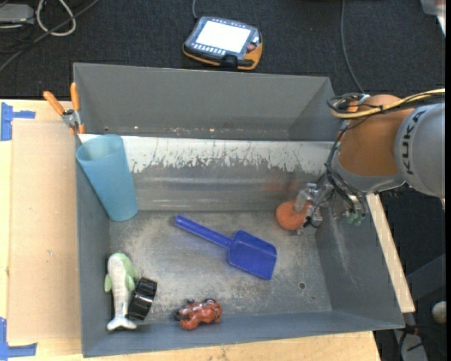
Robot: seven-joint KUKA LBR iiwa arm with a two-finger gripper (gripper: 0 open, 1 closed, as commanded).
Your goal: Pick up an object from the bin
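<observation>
The gripper [313, 207] hangs low at the right of centre, by the bin's [210, 119] right wall. Whether it is apart or together cannot be told. Just to its left, touching or nearly touching it, an orange rounded lump [287, 216] lies on the bin floor; nothing shows clamped in the gripper.

The grey arm [428, 153] at the right edge bears dark letters reading KUKA, and its wrist wears an orange cover [368, 145].

Lower left of the lump, a blue scoop [237, 248] lies flat, handle toward the upper left, well clear of the gripper. A light blue cup [109, 177] leans in the upper left corner. At lower left a white and green fish toy [120, 283] touches a black wheel [143, 298]; a small red toy [199, 313] lies near the front wall.
</observation>
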